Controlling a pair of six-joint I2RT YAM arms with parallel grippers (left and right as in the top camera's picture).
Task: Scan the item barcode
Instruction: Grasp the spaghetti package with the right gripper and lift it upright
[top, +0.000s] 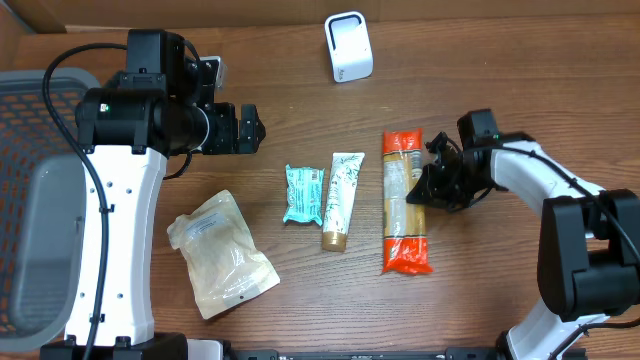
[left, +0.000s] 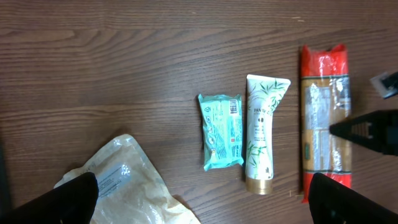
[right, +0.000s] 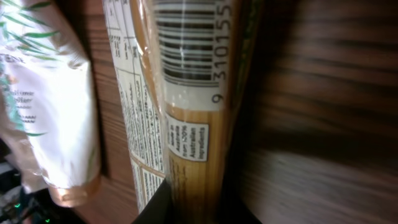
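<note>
A long pasta packet (top: 405, 203) with red ends lies lengthwise on the wooden table, right of centre. My right gripper (top: 424, 190) reaches it from the right and is shut on its middle. In the right wrist view the packet (right: 193, 93) runs up the middle of the frame with its barcode (right: 186, 50) facing the camera, and the gripper (right: 199, 208) has a dark finger on each side of it. The white scanner (top: 348, 47) stands at the back of the table. My left gripper (top: 246, 128) hovers open over the table's left half, its fingers (left: 71, 199) wide apart with nothing between them.
A white tube with a gold cap (top: 341, 200) and a teal packet (top: 303, 193) lie just left of the pasta. A clear plastic pouch (top: 220, 252) lies at the front left. A grey basket (top: 40, 200) stands at the left edge.
</note>
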